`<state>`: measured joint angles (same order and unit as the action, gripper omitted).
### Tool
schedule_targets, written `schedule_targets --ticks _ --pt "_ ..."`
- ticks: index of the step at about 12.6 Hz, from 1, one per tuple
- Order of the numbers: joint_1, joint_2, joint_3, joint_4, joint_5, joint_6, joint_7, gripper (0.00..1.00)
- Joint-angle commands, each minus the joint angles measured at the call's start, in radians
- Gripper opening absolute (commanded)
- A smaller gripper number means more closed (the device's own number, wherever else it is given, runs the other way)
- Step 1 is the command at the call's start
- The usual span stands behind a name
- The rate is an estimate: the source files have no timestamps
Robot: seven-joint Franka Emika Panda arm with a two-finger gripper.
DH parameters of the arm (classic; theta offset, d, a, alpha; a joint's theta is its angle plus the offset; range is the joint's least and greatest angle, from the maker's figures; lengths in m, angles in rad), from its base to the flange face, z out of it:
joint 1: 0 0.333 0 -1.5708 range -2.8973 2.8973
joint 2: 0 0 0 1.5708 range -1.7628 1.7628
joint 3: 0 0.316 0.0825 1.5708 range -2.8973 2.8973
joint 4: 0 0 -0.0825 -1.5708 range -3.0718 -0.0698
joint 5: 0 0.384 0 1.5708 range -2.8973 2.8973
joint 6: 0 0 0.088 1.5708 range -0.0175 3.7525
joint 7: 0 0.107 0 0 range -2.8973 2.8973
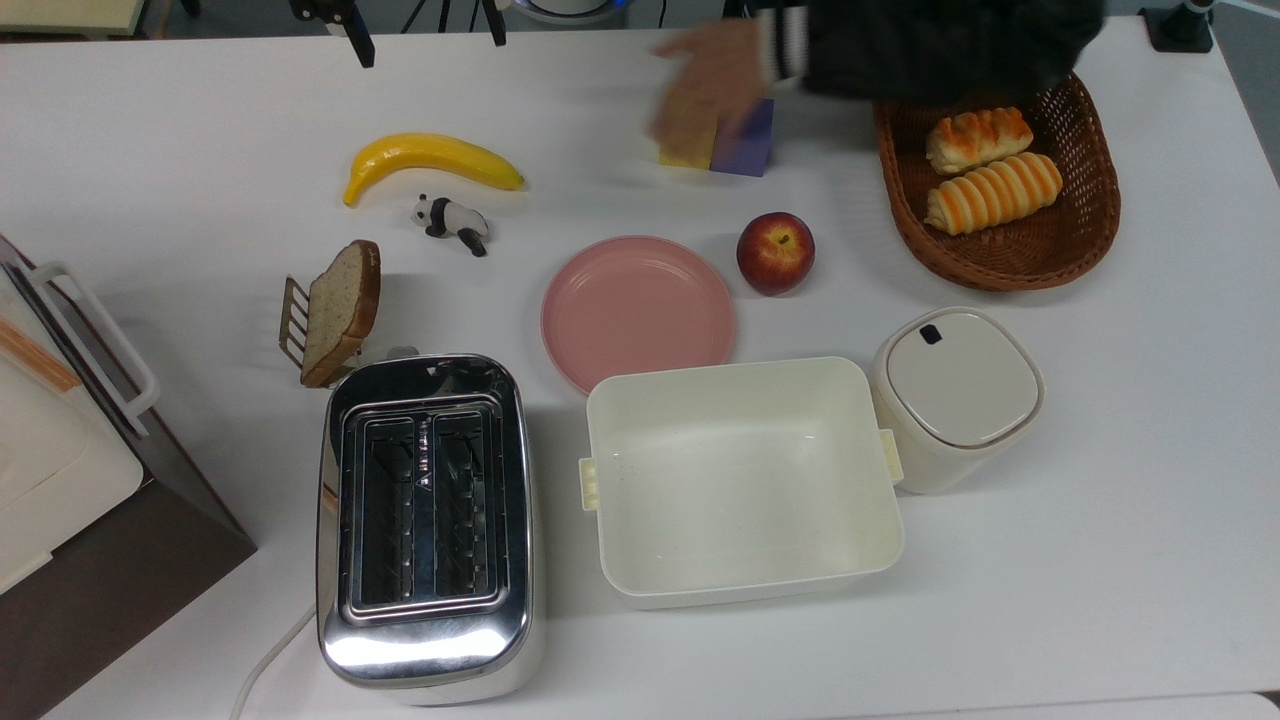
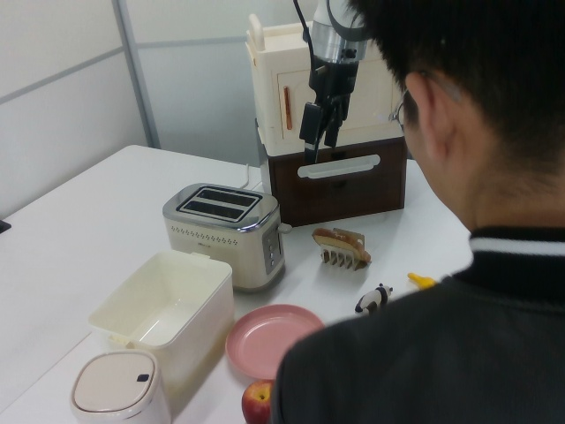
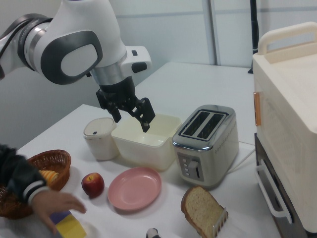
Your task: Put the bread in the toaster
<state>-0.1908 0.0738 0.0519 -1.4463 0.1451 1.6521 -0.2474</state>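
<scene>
One toaster (image 1: 425, 530), two slots; one bread (image 1: 342, 309) in rack (image 1: 295, 325); jaws parted, empty.

Brown bread (image 1: 342, 308) with a darker tan crust sits by the shiny chrome toaster (image 1: 425, 528) with dark slots, alongside a yellow banana (image 1: 428, 162), pink plate (image 1: 638, 312), red apple (image 1: 775, 252), black-and-white panda figure (image 1: 452, 222), cream tub (image 1: 740, 478), brown wicker basket (image 1: 1000, 255) and orange-striped rolls (image 1: 990, 192).

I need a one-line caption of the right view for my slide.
Open Franka gripper hovers high near the table's edge, bread waits in its rack beside the empty chrome toaster.
</scene>
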Motion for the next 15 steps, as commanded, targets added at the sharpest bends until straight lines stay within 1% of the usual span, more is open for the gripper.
schedule_targets --ticks 1,6,10,12,14,15 --pt "0.007 -0.019 -0.01 -0.04 -0.013 0.026 -0.006 1.0" --pt "0.005 -0.016 -0.012 -0.04 -0.021 0.029 -0.016 1.0" --pt "0.004 -0.002 -0.015 -0.043 -0.073 0.029 -0.006 1.0" --pt "-0.016 0.0 -0.02 -0.071 -0.075 0.029 -0.006 1.0" --pt "-0.015 -0.008 -0.023 -0.057 -0.091 0.037 -0.001 1.0" --pt "-0.013 -0.011 -0.023 -0.036 -0.101 0.032 0.01 1.0"
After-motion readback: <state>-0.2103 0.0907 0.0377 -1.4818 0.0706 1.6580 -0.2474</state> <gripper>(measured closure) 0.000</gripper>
